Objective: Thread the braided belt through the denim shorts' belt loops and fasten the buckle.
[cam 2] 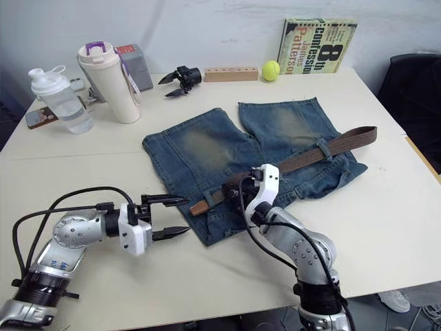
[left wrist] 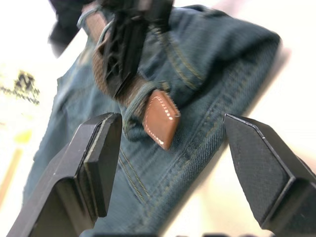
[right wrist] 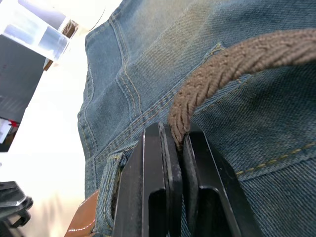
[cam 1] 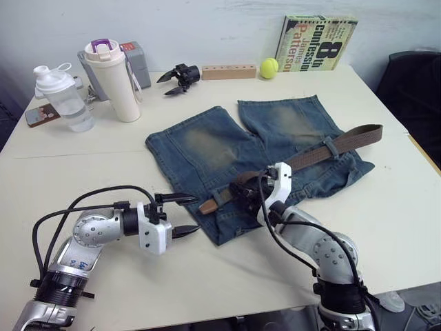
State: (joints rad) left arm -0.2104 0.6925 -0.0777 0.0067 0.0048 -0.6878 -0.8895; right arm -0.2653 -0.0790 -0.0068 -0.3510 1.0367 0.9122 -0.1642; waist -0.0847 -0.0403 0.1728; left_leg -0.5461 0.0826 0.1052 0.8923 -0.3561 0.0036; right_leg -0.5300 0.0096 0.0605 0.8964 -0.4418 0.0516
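Two pincers work at the near edge of the denim shorts (cam 1: 275, 148), which lie flat on the white table (cam 1: 83, 172) with the legs pointing away from us. Our right gripper (right wrist: 178, 148) has its fingers pressed together on the braided belt (cam 1: 324, 150), pinching the woven strap edge-on just above the waistband. From that pinch the belt runs away to the right across the shorts, passes under one of the belt loops (cam 1: 331, 147), and ends past the cloth's far right edge. To the left of the right gripper the belt's tan leather tip (left wrist: 159, 118) pokes out through another loop and rests on the denim.

Our left gripper (cam 1: 180, 215) hangs just left of the shorts' near corner with its fingers spread wide, holding nothing; the leather tip lies straight ahead of it, between the lines of its two fingers but a little beyond them. We cannot make out the buckle.

Well beyond both grippers, along the table's far side, we see a clear shaker bottle (cam 1: 63, 98), a cream tumbler (cam 1: 114, 81), a spare black gripper part (cam 1: 178, 77), a wooden block (cam 1: 229, 72), a yellow ball (cam 1: 269, 67) and a book (cam 1: 315, 43).
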